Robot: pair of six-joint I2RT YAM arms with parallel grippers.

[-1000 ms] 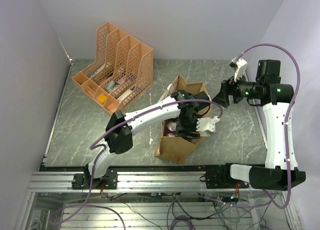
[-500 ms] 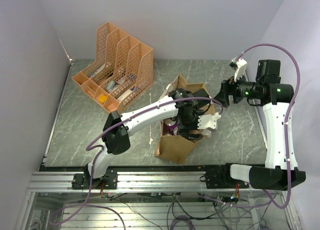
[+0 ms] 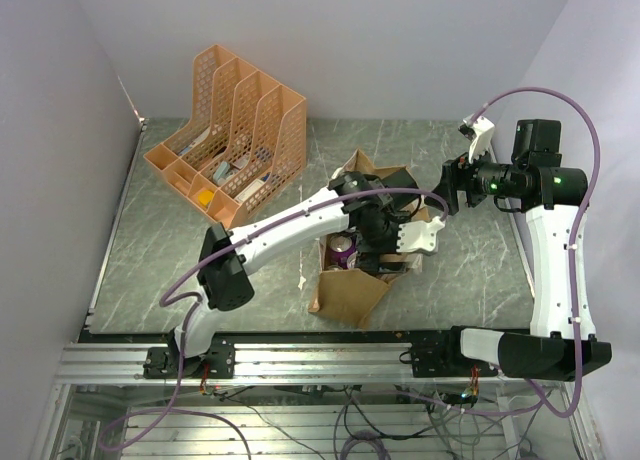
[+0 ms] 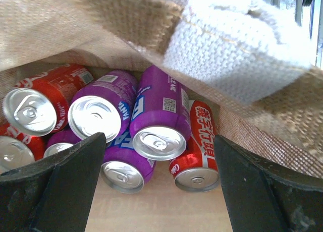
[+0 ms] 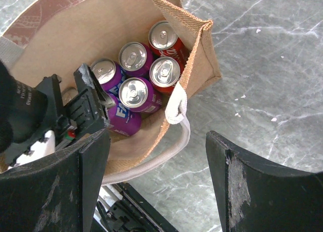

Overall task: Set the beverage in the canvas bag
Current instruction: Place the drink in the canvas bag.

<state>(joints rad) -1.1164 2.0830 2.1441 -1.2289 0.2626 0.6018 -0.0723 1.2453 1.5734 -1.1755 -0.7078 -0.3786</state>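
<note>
The tan canvas bag (image 3: 345,295) lies open on the table, its white strap handle (image 5: 176,106) hanging over the rim. Several purple cans (image 4: 159,116) and red cans (image 4: 197,151) lie packed inside; they also show in the right wrist view (image 5: 133,93). My left gripper (image 4: 159,191) is inside the bag mouth (image 3: 372,248), open and empty, its fingers a little short of the can tops. My right gripper (image 5: 159,181) is open and empty, hovering above the bag's right rim (image 3: 445,195). The bag wall (image 4: 60,20) fills the top of the left wrist view.
An orange mesh file organiser (image 3: 230,140) holding small items stands at the back left. The grey marble table (image 3: 470,270) is bounded by white walls, with a metal rail (image 3: 300,365) along the near edge. The left arm (image 3: 290,225) reaches across the bag.
The left arm's elbow has swung left and its wrist has shifted slightly toward the far right inside the bag. More of a purple can now shows. The right arm has not moved.
</note>
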